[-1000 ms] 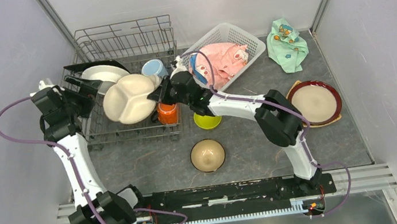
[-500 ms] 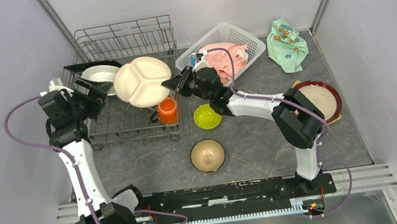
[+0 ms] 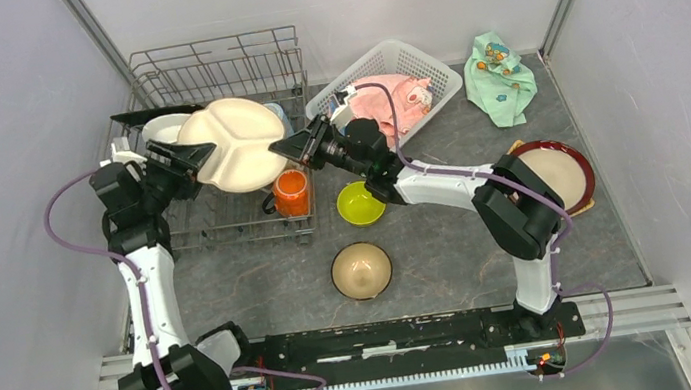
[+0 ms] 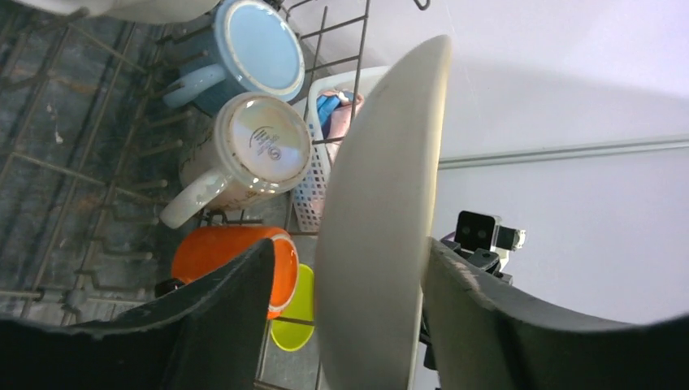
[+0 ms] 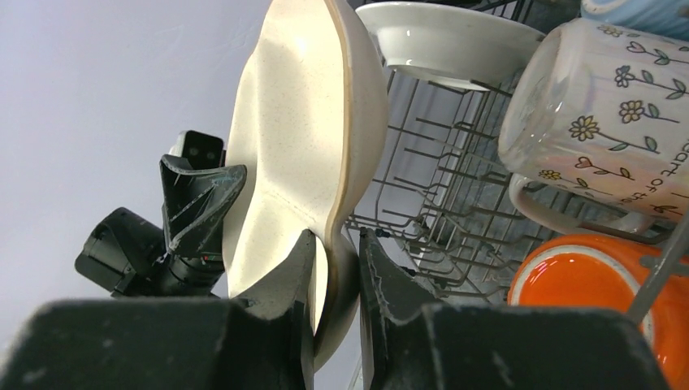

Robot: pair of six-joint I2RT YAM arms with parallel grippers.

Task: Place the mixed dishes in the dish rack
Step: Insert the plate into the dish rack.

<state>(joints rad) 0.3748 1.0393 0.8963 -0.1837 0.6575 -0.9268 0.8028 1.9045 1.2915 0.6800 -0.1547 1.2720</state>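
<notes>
Racking the cream divided plate (image 3: 234,144): tilted over dish rack (image 3: 204,72), right gripper (image 5: 335,244) clamped on its rim, left gripper (image 3: 200,156) unclenched astride opposite rim. Next, likely: lower upright between tines

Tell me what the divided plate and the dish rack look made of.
The divided plate looks like speckled cream melamine or glazed ceramic: soft sheen, moulded ridges. The dish rack looks like grey coated metal wire: thin welded rods, upright tines.
</notes>
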